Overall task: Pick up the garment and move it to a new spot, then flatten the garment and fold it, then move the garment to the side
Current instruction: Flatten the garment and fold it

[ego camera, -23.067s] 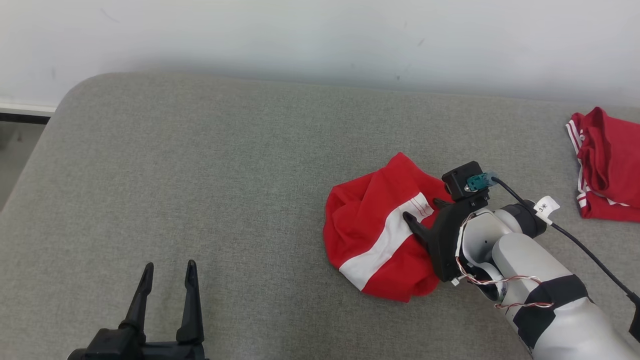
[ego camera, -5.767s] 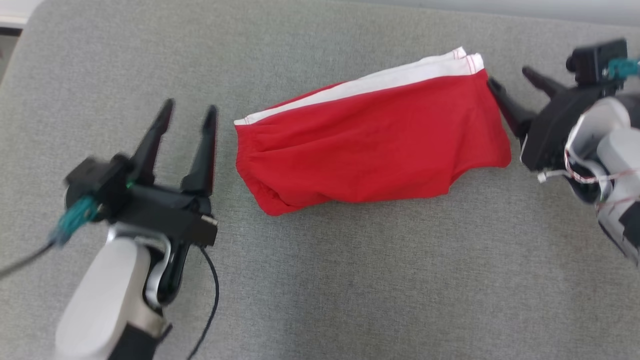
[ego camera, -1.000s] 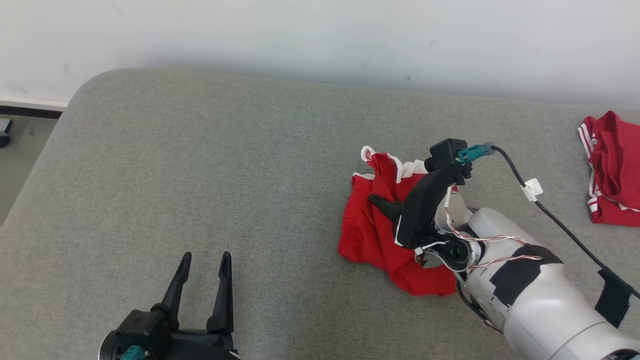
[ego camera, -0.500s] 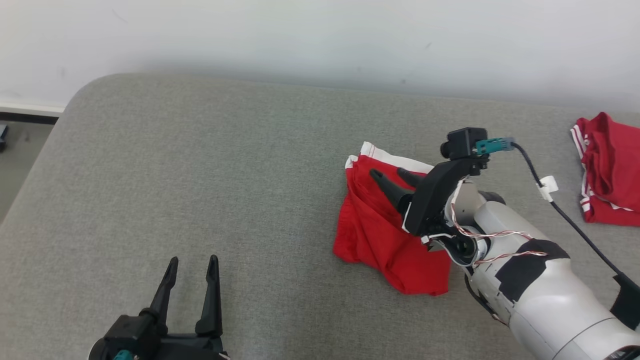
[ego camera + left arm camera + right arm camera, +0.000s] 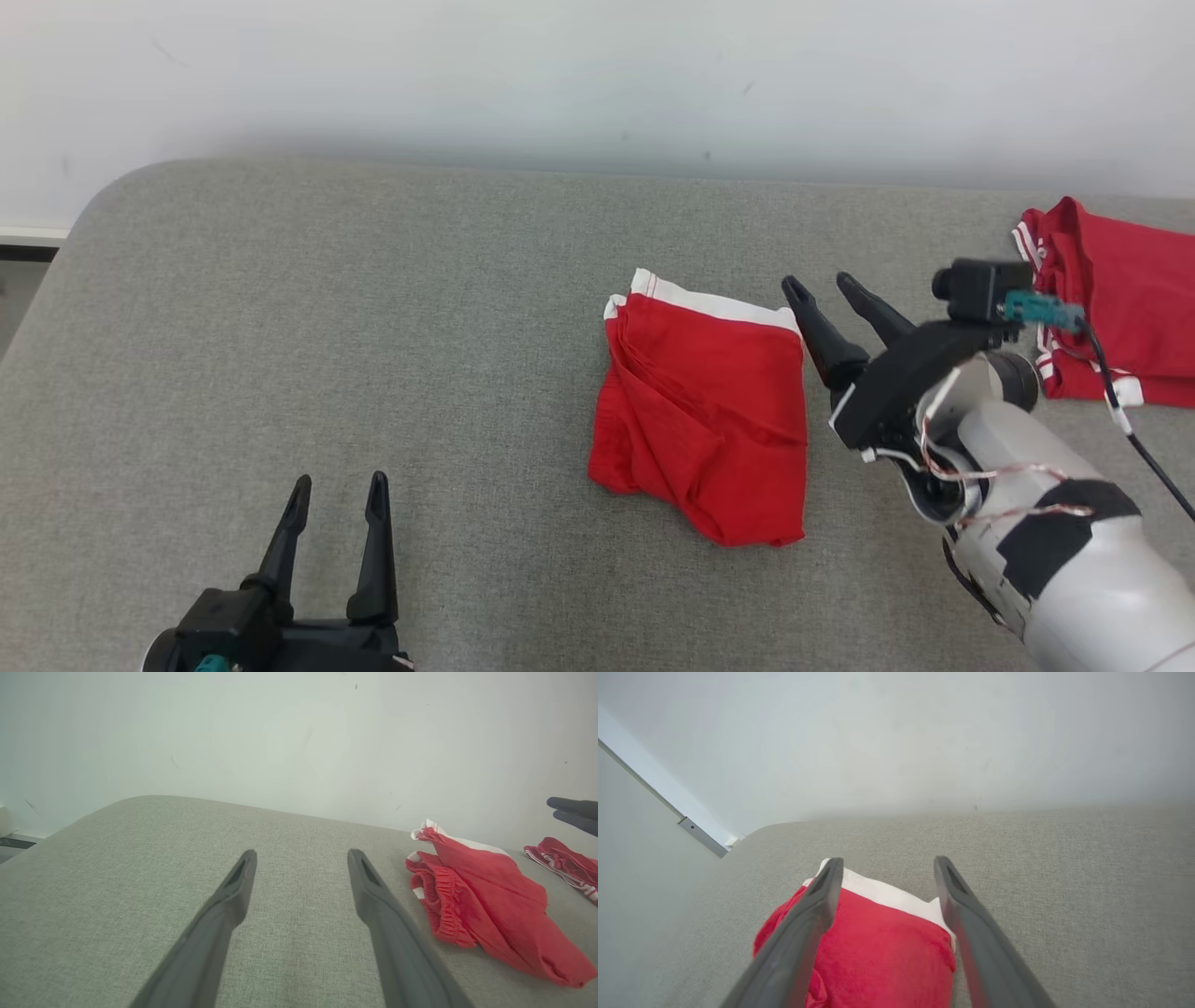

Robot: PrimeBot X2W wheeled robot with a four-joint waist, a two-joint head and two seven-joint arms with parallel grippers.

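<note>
Cushion (image 5: 327, 327): grey fabric, running from the bottom edge of the head view up to the wall.
Left gripper (image 5: 339, 479): lower left of the head view, low over the cushion, fingers pointing up the frame. Jaws spread wide with nothing between them; its own wrist view (image 5: 301, 851) shows bare grey fabric in the gap.
Right gripper (image 5: 819, 279): right of centre in the head view, on a pale forearm that rises from the lower right corner. Fingers apart and empty, tips just beside the garment's upper right corner and clear of the cloth.
Garment (image 5: 700, 401): red shorts with a white band along the top edge, lying folded on the cushion at centre frame, slightly rumpled at the lower left. In the right wrist view (image 5: 878, 947) it sits low at centre, with the white band across the gap between the finger tips.
Second garment (image 5: 1120, 308): red with white stripes, crumpled at the upper right edge, well apart from the folded one.
Wall (image 5: 560, 75): pale, across the top of the frame.
</note>
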